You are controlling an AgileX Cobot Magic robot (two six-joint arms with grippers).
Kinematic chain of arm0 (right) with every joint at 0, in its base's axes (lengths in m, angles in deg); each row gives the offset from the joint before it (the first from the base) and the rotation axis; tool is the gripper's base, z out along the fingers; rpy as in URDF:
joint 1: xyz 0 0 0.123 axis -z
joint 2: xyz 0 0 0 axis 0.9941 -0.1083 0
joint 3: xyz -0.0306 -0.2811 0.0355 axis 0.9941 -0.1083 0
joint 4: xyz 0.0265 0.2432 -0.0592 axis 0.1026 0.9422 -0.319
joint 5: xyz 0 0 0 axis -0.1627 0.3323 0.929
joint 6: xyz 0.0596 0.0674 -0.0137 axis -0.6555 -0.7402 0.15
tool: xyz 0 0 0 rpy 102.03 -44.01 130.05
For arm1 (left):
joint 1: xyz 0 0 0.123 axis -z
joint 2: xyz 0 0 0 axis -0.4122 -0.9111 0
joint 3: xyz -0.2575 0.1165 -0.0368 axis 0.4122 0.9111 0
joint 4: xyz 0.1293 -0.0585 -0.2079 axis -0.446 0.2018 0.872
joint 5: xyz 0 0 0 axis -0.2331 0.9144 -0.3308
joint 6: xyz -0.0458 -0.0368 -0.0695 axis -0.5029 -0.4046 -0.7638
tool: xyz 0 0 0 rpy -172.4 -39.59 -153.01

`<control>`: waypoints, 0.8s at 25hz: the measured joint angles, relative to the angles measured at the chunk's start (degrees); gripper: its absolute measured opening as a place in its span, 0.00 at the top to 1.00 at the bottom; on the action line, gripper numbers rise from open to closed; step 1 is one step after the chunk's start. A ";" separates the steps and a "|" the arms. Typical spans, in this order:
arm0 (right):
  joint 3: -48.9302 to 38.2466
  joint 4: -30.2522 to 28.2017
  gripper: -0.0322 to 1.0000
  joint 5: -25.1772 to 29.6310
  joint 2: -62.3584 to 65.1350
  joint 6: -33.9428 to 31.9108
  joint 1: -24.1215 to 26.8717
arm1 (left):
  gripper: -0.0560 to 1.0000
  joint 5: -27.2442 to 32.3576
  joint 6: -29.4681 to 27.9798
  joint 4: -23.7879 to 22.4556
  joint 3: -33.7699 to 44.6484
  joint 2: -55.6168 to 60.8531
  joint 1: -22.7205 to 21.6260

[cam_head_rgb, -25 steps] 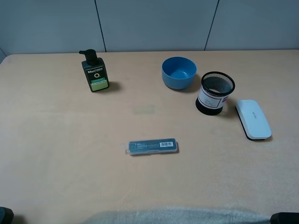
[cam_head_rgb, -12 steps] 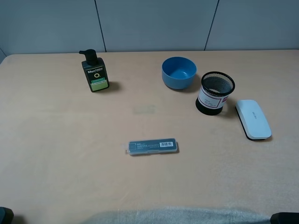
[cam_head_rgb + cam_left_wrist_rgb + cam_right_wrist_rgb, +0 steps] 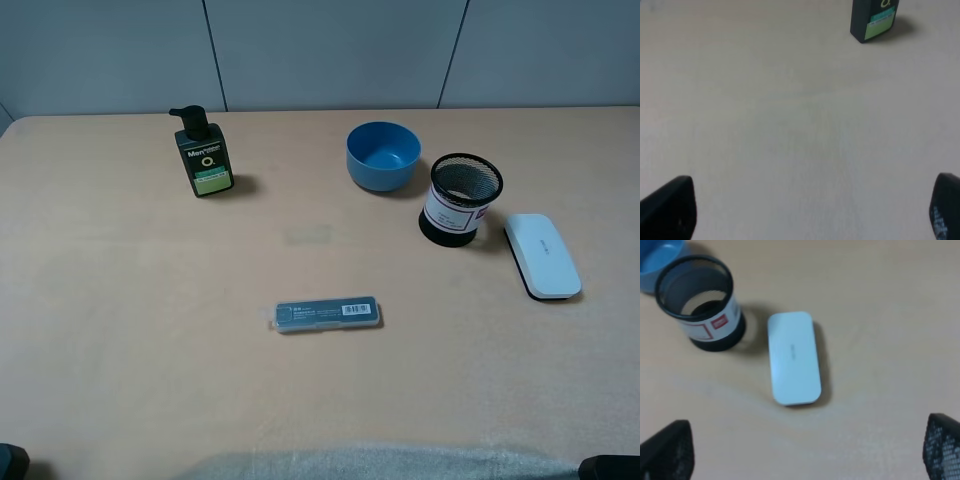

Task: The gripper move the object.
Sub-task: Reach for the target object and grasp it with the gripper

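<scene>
Right gripper (image 3: 805, 452): spread, empty | object (image 3: 792, 357): just beside mesh cup (image 3: 700, 302) | risk: cup-side finger may knock cup on descent.

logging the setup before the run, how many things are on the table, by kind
cases: 2 (white case, dark grey case)
pump bottle: 1
blue bowl: 1
mesh pen cup: 1
total: 5
</scene>
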 joint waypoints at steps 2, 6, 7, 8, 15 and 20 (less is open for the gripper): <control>0.43 0.24 0.30 0.07 -2.83 0.00 0.00 | 0.06 0.00 0.00 0.00 0.00 0.00 0.00; 0.55 1.32 0.30 0.14 -9.04 0.00 0.00 | 0.06 0.00 0.00 0.00 0.00 0.00 0.00; 0.55 1.63 0.30 0.18 -10.61 0.00 0.00 | 0.06 0.00 0.00 0.00 0.00 0.00 0.00; 0.55 2.00 0.30 0.18 -12.15 0.00 0.00 | 0.06 0.00 0.00 0.00 0.00 0.00 0.00; 0.55 3.57 0.30 0.02 -21.92 0.54 0.00 | 0.06 0.00 0.00 0.00 0.00 0.00 0.00; 0.55 3.81 0.30 -1.74 -27.81 2.29 0.00 | 0.06 0.00 0.00 0.00 0.00 0.00 0.00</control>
